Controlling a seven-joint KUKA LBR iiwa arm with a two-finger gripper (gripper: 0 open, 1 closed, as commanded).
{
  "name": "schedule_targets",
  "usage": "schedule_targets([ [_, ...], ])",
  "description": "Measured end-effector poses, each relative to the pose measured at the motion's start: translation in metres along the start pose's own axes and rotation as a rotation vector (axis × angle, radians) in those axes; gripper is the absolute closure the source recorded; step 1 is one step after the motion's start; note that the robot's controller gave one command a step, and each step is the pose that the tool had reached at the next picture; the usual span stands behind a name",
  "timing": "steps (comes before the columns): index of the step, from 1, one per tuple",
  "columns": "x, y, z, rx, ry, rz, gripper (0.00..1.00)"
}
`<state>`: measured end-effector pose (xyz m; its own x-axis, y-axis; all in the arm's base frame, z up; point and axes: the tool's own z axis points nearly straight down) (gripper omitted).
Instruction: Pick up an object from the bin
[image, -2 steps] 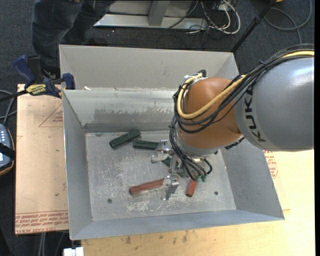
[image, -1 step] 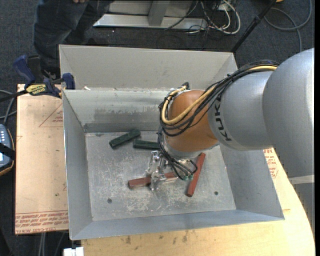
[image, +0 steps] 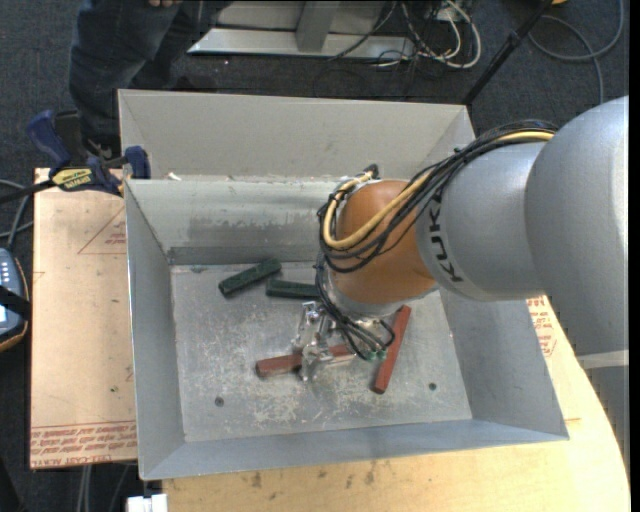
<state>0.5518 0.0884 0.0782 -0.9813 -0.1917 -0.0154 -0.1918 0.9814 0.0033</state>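
The setting is a robotics laboratory or test cell, not a home or a shop. A large grey industrial arm (image: 560, 220) lettered KUKA enters from 3 o'clock, with an orange wrist cover (image: 375, 245) and exposed black and yellow cable loops (image: 400, 215). It works over a grey metal bin (image: 290, 140) with sloped walls, and the bin floor (image: 220, 350) is scuffed and scratched pale. Beyond the bin, from 12 to 1 o'clock, loose cables (image: 450, 35) and a slanted dark stand leg (image: 510, 50) lie on a dark carpeted floor (image: 30, 60).
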Motion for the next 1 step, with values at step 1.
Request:
schedule_targets([
  [1,-0.0112,0.0170,-0.1344,0.002,0.012,-0.021,1.00],
])
